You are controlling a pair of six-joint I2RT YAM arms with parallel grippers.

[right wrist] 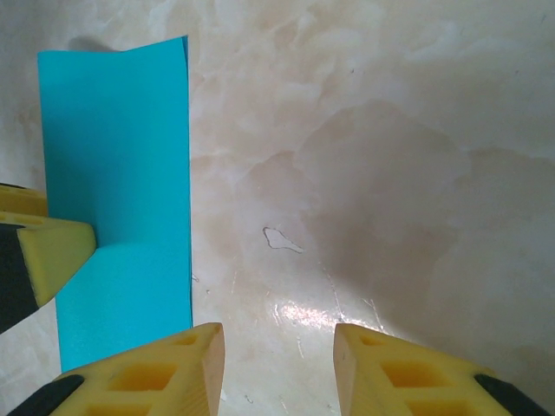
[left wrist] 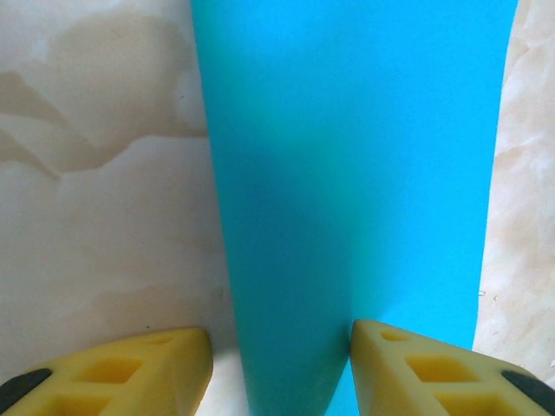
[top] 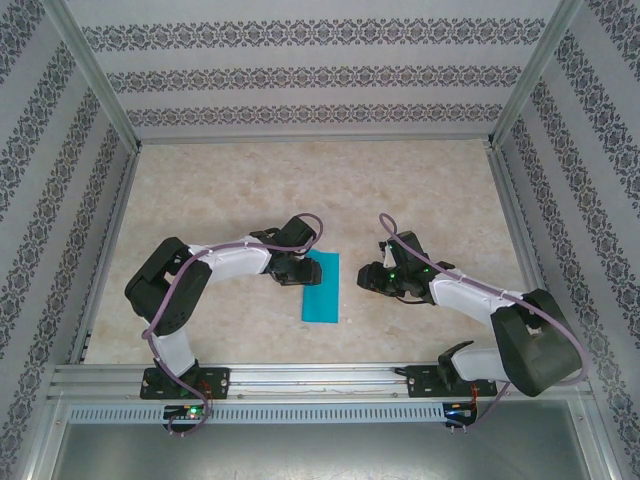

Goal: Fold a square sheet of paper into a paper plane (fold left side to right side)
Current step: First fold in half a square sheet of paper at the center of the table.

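The square sheet of paper [top: 322, 288] is turquoise and lies on the table as a narrow upright strip, doubled over. The paper plane is out of view. My left gripper [top: 295, 268] sits at the strip's upper left edge. In the left wrist view its jaws [left wrist: 282, 347] stand apart around a raised, rounded bulge of the paper [left wrist: 347, 173]; one yellow finger [left wrist: 408, 364] touches it, the other stands clear. My right gripper [top: 375, 278] hovers open over bare table just right of the paper [right wrist: 117, 156], nothing between its fingers [right wrist: 279, 347]. A left-gripper fingertip [right wrist: 56, 247] presses on the sheet.
The marbled beige table [top: 420, 190] stretches wide behind and beside the paper. Patterned walls and metal frame rails [top: 110, 240] enclose it on three sides. A small chip [right wrist: 284, 240] marks the surface to the right of the paper.
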